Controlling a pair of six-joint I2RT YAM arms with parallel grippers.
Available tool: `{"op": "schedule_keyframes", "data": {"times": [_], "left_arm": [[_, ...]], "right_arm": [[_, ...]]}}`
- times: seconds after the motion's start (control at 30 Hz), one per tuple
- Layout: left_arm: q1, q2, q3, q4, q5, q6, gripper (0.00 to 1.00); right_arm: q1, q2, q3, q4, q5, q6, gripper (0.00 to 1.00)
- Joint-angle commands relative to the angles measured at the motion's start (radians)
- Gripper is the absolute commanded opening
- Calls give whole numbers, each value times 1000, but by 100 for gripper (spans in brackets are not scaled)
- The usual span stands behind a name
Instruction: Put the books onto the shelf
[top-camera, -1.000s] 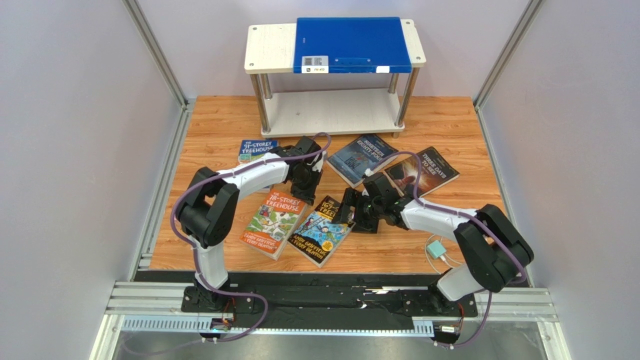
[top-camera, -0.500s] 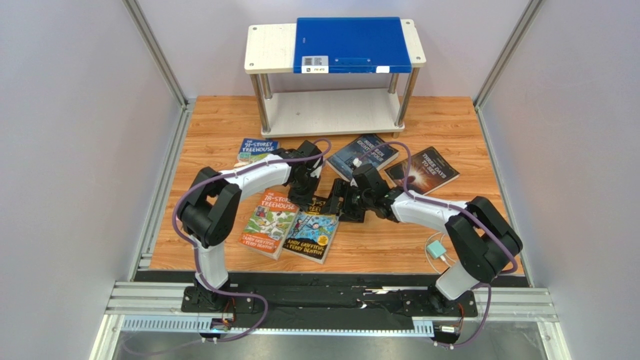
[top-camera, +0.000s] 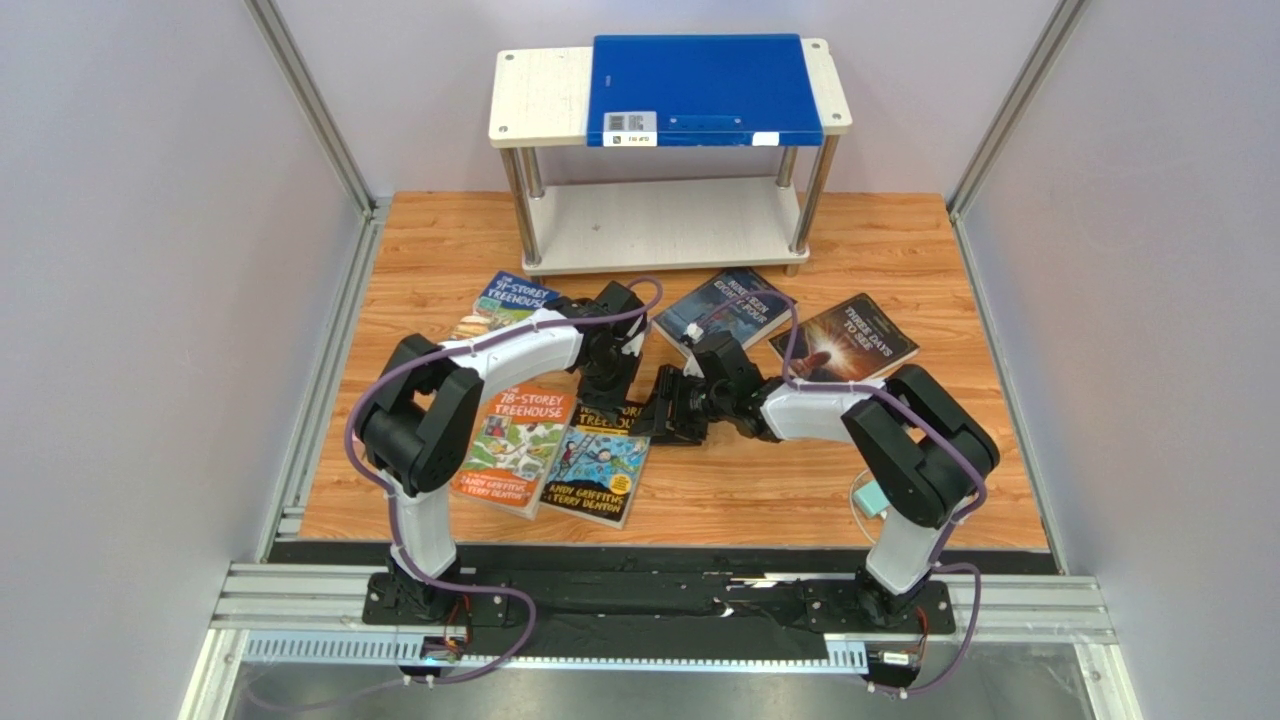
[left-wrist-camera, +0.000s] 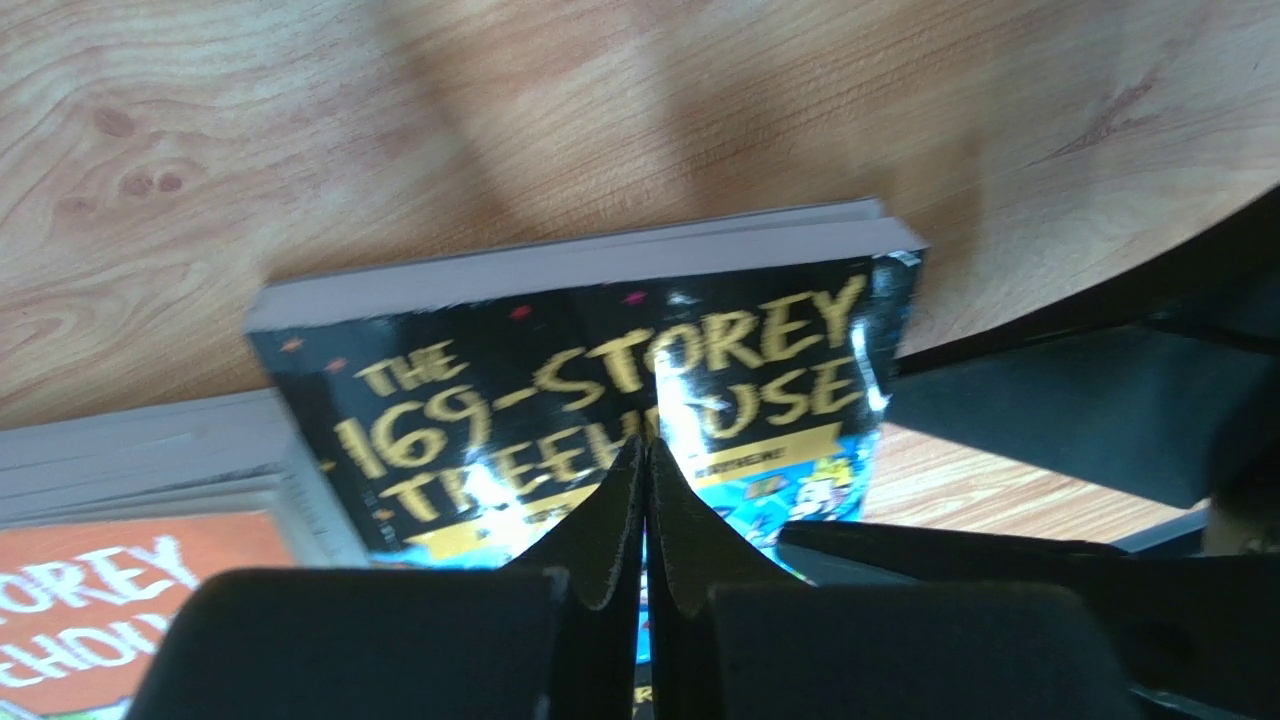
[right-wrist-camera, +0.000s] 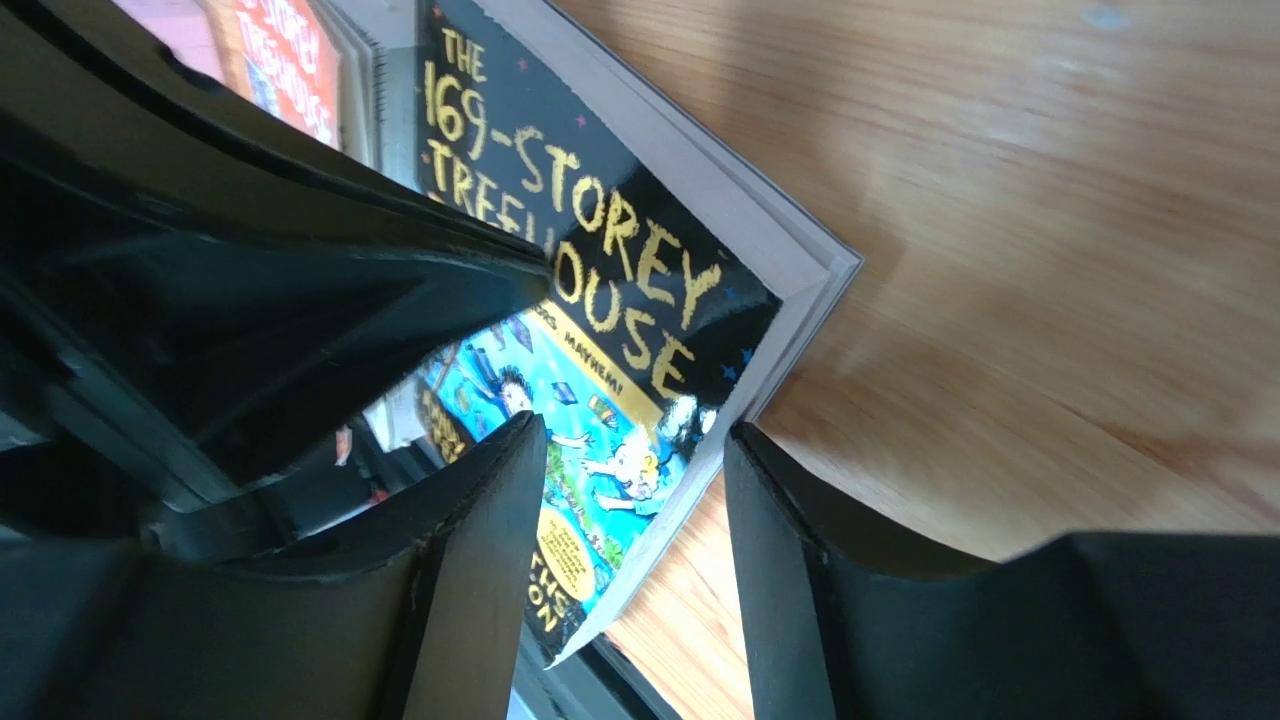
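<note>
Dark book (right-wrist-camera: 601, 300), right claw (right-wrist-camera: 634, 438) astride edge

We've got a wooden tabletop (top-camera: 451, 240), shelf (top-camera: 541, 93) standing at 12 o'clock with a blue folder (top-camera: 703, 87) on top. Three Treehouse books (top-camera: 516, 446) lie around 9 o'clock, two dark books (top-camera: 849, 333) around 2.

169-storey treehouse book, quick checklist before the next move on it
1. 169-storey book edge inside right hand: ok
2. right hand closed on it: not ok, jaws apart
3. left hand shut over cover: ok
4. left hand pressing cover: cannot tell
5. clear of orange book: not ok, edge to edge
6. room on shelf lower board: ok; blue folder covers most of top
</note>
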Motion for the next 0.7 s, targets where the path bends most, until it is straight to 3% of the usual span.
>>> {"op": "schedule_keyframes", "data": {"times": [0.0, 0.17, 0.27, 0.43, 0.67], "left_arm": [[-8, 25, 5, -1, -4, -5, 0], [-2, -23, 24, -108, -262, -5, 0], [36, -43, 34, -149, -332, -5, 0], [127, -76, -30, -104, -312, 0, 0], [165, 7, -74, -97, -262, 14, 0]], "right_arm": [[9, 19, 23, 181, -61, 50, 53], [9, 25, 49, 100, -49, -2, 57], [9, 18, 44, 80, -47, -6, 58], [11, -4, 21, 56, -50, -13, 60], [15, -19, -9, 32, -54, -21, 64]]}}
